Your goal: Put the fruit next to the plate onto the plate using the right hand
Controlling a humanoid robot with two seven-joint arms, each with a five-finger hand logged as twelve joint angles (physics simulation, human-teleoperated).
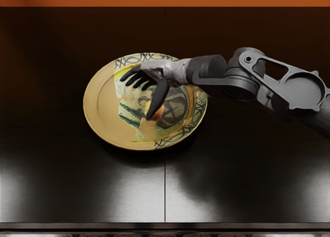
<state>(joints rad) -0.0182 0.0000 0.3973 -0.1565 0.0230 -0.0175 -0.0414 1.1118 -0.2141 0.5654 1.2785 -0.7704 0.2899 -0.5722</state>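
A round yellow plate (96, 100) with a green and black pattern lies on the dark table. A small orange fruit (159, 112) rests on the plate near its middle, mostly hidden behind the thumb. My right hand (138, 95) hovers over the plate, its arm coming in from the right edge. Its black fingers (133, 78) are spread out toward the left, and the thumb points down beside the fruit. The hand is open and holds nothing.
The dark, glossy table (165, 190) stretches around the plate, with a seam down its middle. An orange wall band runs along the top edge. The bulky right forearm (278, 87) hangs over the table's right half.
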